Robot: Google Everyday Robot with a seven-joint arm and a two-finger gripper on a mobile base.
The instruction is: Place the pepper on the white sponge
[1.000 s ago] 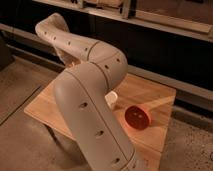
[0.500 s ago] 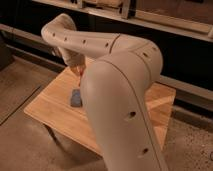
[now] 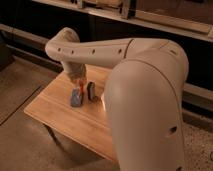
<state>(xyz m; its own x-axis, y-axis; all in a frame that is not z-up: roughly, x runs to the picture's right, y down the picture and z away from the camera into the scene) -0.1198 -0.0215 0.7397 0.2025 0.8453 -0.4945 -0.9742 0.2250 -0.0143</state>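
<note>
Desk (image 3: 57, 114), near edge bare. White sponge (image 3: 75, 99) lies flat mid-desk. Hand (image 3: 78, 86) at its 12 o'clock, closed, apparently pinching the pepper (image 3: 80, 90) just above it. Pepper is light, slick-skinned, slightly yielding: grip mid-body, gently. Dark object (image 3: 91, 92) at sponge's 2 o'clock.

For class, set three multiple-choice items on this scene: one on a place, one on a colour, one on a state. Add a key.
1. Where is the robot's two-finger gripper?
A. Just above the small flat pale sponge
B. Over the floor
C. At the table's near edge

2. What colour is the slender tapering chili pepper?
A. Green
B. Red-orange
C. Yellow

3. What is the gripper's state?
A. Wide open, empty
B. Shut on the pepper
C. Out of view

Key: 1 A, it hangs over the sponge on the light wooden table; 2 B, a red-orange bit shows under the gripper; 3 B, the pepper sits pinched in it.
</note>
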